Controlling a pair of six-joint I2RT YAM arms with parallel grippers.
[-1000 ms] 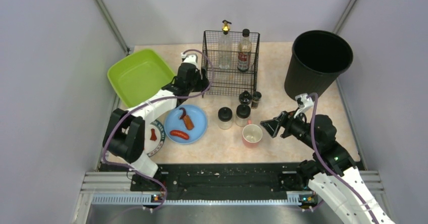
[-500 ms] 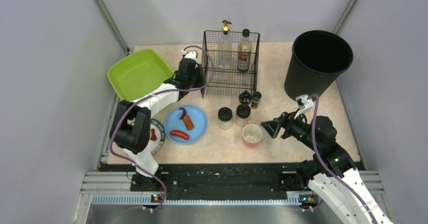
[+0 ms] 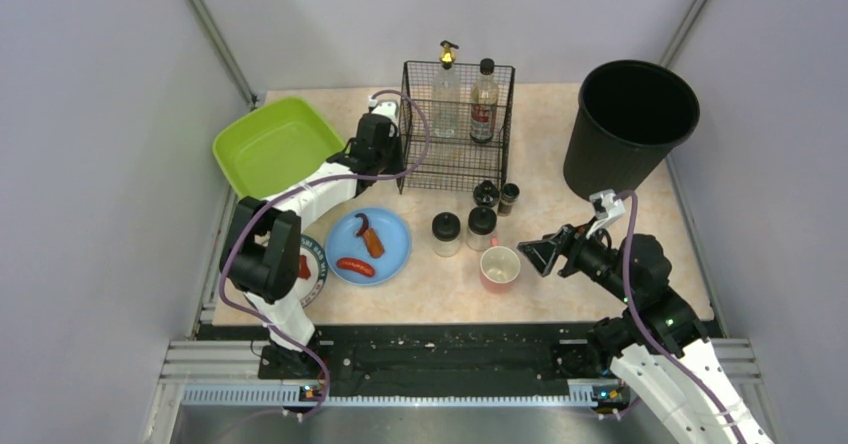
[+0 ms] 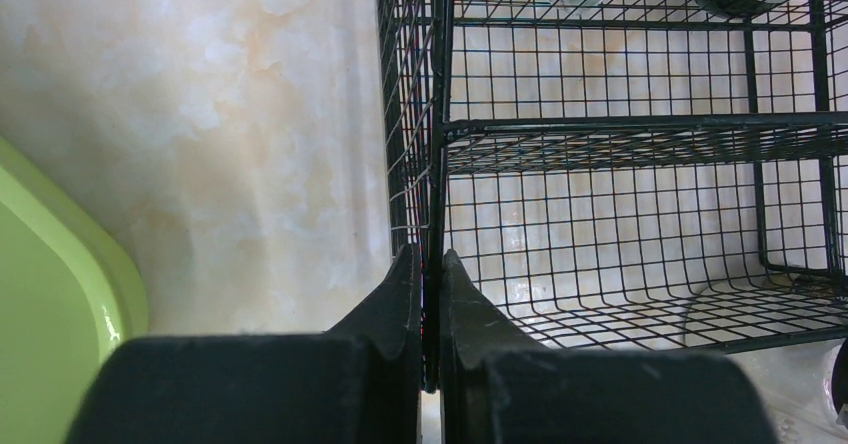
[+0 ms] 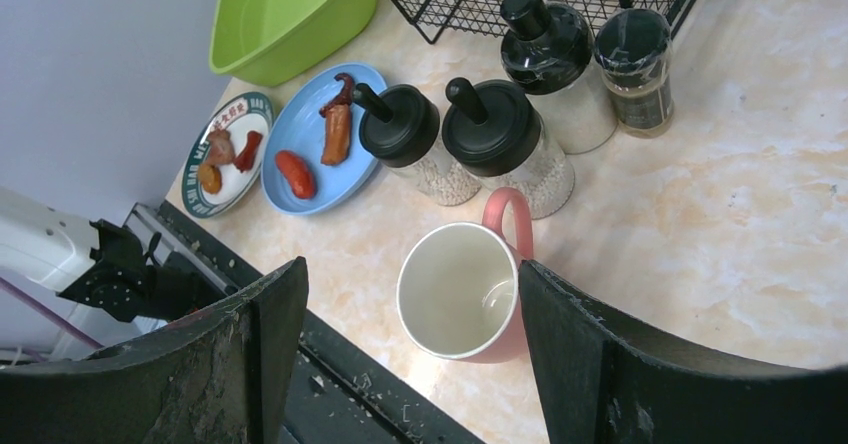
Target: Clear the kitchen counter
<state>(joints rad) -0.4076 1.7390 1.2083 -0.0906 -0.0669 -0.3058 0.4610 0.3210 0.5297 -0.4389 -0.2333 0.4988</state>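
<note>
On the kitchen counter, clearing hardly begun

Little is seen put away on the tabletop ahead of both arms: only two bottles stand in the wire rack. Four jars, a pink mug and two plates of food are left out. The rack's corner wire is pinched by the closed left gripper; the right gripper is held wide and empty beside the mug

A pink mug stands near black-lidded jars; a blue plate holds sausages.
</note>
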